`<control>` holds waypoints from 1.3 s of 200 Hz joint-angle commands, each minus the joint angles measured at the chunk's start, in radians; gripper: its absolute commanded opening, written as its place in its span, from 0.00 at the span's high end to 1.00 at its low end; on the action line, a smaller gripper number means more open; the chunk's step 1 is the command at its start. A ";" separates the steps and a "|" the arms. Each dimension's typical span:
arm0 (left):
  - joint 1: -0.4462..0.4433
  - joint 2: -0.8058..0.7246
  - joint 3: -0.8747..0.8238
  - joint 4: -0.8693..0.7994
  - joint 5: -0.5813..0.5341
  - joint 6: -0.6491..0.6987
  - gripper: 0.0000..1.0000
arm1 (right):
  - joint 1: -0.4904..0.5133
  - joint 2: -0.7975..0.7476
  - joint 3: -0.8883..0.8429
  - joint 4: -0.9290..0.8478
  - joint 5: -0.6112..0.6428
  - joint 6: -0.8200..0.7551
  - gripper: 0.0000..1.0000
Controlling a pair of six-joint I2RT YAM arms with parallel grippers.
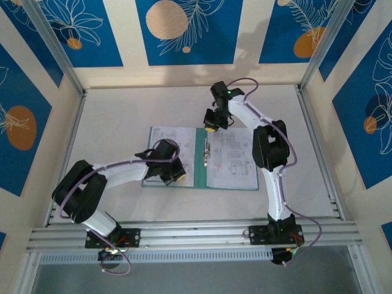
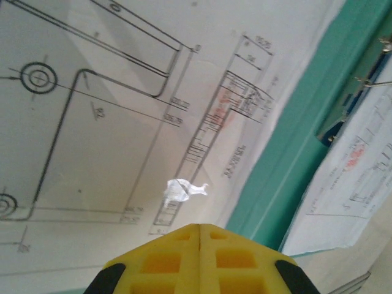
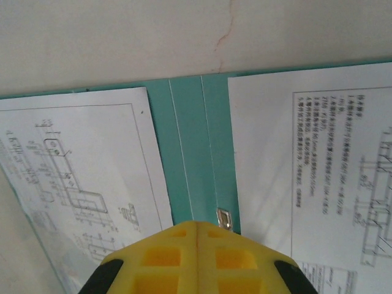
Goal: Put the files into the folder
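We find the folder (image 1: 199, 156) lying open on the desk (image 1: 122, 110), with files (image 1: 231, 160) spread flat on both leaves either side of the spine. The left fingers (image 2: 162, 263) are pressed together with nothing between them, low over the left sheet (image 2: 122, 122) near its spine-side edge; we cannot tell whether they touch it. The right fingers (image 3: 162, 263) are likewise closed and empty, above the spine's far end. We judge the sheets light, limp and slippery — liable to slide or crease, so flat pressing suits them. The card cover looks stiffer, best taken at its free outer edge.
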 commanded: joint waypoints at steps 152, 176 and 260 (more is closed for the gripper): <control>0.007 0.044 -0.116 0.066 0.034 -0.008 1.00 | 0.023 0.121 0.077 -0.087 0.000 -0.024 1.00; 0.005 0.047 -0.119 0.067 0.028 -0.014 1.00 | 0.023 0.099 0.073 -0.084 -0.017 -0.027 1.00; 0.004 0.044 -0.138 0.105 0.015 -0.097 1.00 | 0.029 -0.029 -0.035 -0.063 -0.106 -0.038 1.00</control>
